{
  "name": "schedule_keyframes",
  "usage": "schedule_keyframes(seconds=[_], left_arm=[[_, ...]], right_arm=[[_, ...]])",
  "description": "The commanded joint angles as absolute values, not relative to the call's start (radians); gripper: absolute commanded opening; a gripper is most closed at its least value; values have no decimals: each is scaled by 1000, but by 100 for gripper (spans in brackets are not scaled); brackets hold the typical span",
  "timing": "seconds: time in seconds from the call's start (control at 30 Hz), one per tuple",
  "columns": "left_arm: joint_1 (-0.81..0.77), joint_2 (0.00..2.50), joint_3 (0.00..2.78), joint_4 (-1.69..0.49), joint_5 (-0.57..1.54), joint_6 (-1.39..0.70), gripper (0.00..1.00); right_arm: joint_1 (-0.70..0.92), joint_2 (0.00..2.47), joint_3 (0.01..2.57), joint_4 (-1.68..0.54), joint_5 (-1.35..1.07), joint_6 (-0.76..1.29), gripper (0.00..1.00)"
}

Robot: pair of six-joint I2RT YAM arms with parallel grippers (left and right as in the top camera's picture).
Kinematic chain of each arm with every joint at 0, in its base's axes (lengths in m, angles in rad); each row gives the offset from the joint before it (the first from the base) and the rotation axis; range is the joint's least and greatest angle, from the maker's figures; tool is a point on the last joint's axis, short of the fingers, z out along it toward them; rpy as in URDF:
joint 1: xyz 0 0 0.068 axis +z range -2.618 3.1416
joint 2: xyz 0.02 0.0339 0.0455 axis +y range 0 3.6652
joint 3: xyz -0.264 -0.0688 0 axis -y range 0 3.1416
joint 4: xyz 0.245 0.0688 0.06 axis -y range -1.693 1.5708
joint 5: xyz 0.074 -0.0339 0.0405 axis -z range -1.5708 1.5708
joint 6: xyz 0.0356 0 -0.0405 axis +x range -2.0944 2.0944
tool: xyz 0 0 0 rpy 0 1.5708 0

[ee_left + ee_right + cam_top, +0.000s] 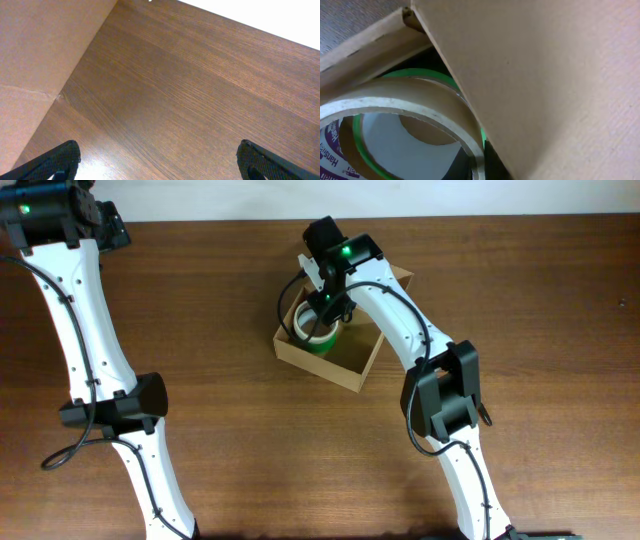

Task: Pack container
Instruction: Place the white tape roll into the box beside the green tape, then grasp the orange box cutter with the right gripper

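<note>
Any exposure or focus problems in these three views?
Overhead: sharp, evenly lit, no glare on the table. Left wrist: blown-out white beyond the table edge top right, mild sheen bottom left. Right wrist: very close, container flap soft, dark gaps around the tape roll.

- table (250,420): dark brown wood grain, filling the overhead view, with a white strip (200,198) beyond its far edge.
- pale tape roll (306,323): near the far edge, about midway between the left and right edges; translucent tan, with a white core rim and purple print inside the core.
- green tape roll (328,340): just beside the pale 1 and partly hidden behind it in the right wrist view.
- tan cardboard panel (35,60): creased, meeting the table along the left of the left wrist view.
</note>
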State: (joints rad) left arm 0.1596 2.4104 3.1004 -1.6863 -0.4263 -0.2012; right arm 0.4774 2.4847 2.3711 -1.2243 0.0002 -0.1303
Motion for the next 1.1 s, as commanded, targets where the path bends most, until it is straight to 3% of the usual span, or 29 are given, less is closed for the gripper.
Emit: schedule_keyframes(seconds=[0.0,0.1,0.13,0.17,0.2,0.23,0.47,0.67,0.8,1.07], left_arm=[[167,2382,3108,-1687,-430,-192,100],[167,2382,3108,-1687,-430,-192,100],[167,2382,3108,-1687,-430,-192,100],[167,2382,3108,-1687,-430,-192,100],[167,2382,3108,-1687,-430,-192,100],[167,2382,3108,-1687,-430,-192,100],[167,2382,3108,-1687,-430,-192,100],[167,2382,3108,-1687,-430,-192,100],[167,2382,3108,-1687,-430,-192,100],[167,2382,3108,-1687,-430,-192,100]], right_arm=[[476,2495,2372,-1220,12,-118,4],[476,2496,2372,-1217,12,-118,4],[476,2496,2372,-1218,12,-118,11],[476,2496,2372,-1219,12,-118,25],[476,2496,2372,-1221,12,-117,45],[476,2495,2372,-1224,12,-114,50],[475,2389,2373,-1301,19,-116,50],[455,2117,2373,-1332,109,-115,51],[355,1916,2331,-1324,110,-112,53],[67,1631,1802,-1173,36,15,57]])
